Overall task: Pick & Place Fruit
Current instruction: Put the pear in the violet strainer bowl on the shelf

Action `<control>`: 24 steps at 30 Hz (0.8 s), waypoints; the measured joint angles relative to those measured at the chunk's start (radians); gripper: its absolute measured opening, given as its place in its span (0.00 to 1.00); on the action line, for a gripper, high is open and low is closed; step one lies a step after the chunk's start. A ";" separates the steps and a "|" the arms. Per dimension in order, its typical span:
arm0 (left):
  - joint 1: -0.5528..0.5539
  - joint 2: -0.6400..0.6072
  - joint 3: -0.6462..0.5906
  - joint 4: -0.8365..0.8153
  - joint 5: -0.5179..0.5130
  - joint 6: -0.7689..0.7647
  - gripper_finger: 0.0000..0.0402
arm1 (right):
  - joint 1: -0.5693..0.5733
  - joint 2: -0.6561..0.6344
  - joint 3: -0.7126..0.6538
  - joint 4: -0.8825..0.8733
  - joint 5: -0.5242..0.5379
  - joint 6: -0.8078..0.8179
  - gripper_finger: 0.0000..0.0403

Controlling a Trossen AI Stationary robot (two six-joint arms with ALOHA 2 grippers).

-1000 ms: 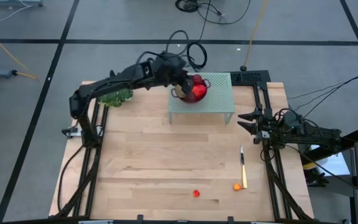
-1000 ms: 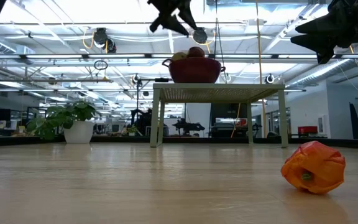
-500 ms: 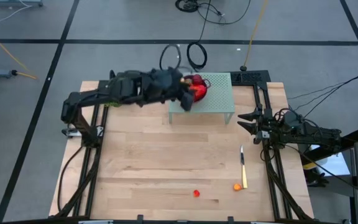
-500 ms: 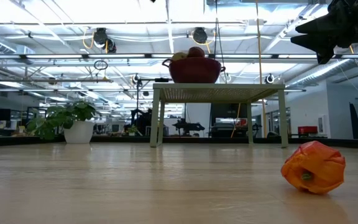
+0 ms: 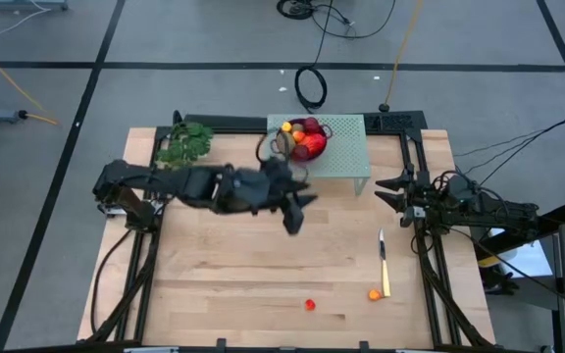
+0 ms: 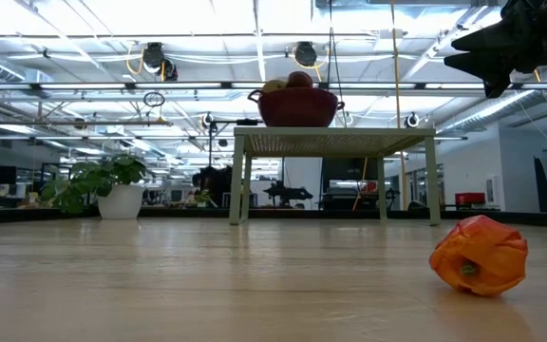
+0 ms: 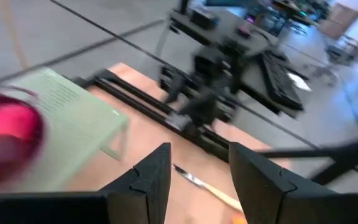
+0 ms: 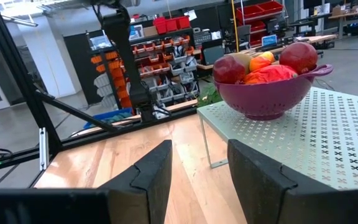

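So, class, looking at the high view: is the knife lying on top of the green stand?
No, the knife lies flat on the wooden table near its right side, well clear of the green stand holding the fruit bowl.

Overhead, table-level, two wrist views

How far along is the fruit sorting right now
Mostly done: the bowl on the green stand is heaped with fruit. Nothing is in hand; the left gripper hangs open and empty over the table. Left: one orange piece near the knife and a red one farther from it.
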 joint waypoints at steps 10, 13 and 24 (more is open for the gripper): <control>-0.156 0.072 -0.057 0.071 0.021 -0.101 0.40 | 0.000 0.002 -0.001 -0.002 -0.001 0.000 0.37; -0.188 0.089 -0.081 0.100 -0.042 -0.093 0.40 | 0.000 0.003 -0.001 0.005 -0.001 0.000 0.37; -0.202 0.092 -0.236 0.154 -0.001 -0.177 0.40 | 0.000 0.004 -0.001 0.013 -0.003 0.000 0.37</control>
